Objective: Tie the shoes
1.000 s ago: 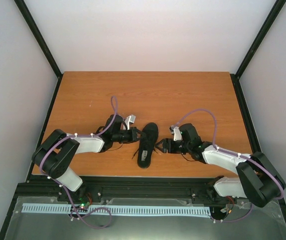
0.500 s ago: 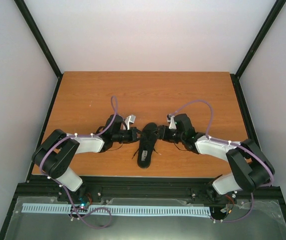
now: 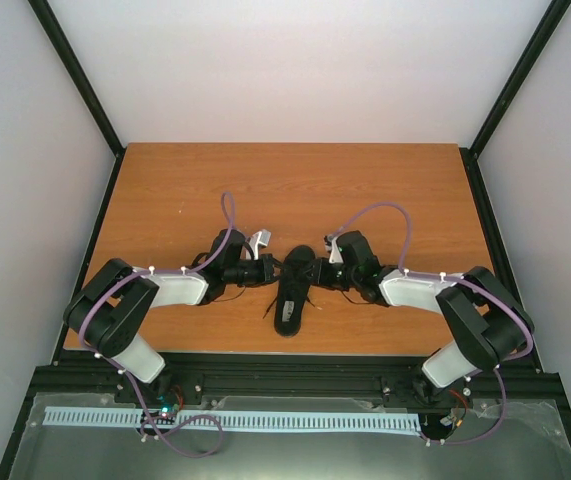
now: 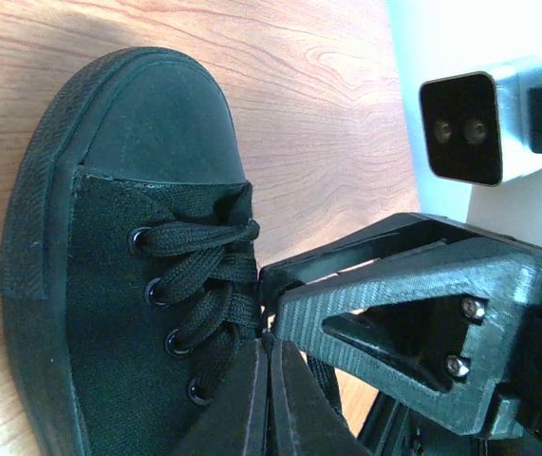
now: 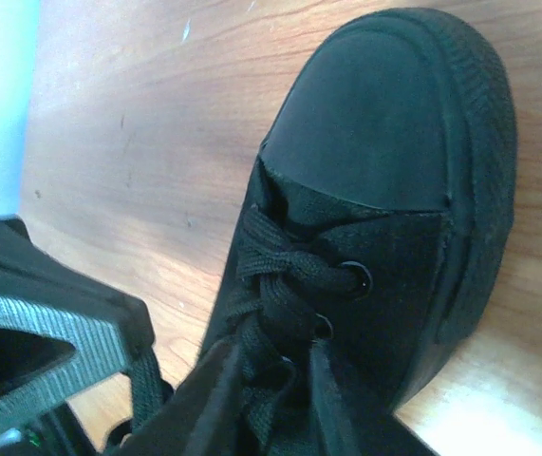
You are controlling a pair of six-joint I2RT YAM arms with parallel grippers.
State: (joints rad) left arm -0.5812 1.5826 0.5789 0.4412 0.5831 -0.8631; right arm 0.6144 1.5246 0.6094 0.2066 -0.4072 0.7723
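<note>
Two states — left pincer (image 4: 269, 350) clenched shut at shoe (image 3: 293, 290) laces (image 4: 204, 275); right pincer (image 5: 275, 385) part-open, straddling laces.

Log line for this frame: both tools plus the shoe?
left tool: shut at the laces | right tool: open, straddling the laces | shoe: sole down on table, between both tools, no bow visible

We see a wooden table (image 3: 295, 185), orange-brown with a visible grain. White walls (image 3: 295, 70) close it in on the left, right and far sides, and black posts (image 3: 77, 80) slant up from its far corners. A black rail (image 3: 295, 368) runs along the near edge. Nearer still, a pale slotted strip (image 3: 265, 421) lies across a grey metal sheet (image 3: 75, 455).
</note>
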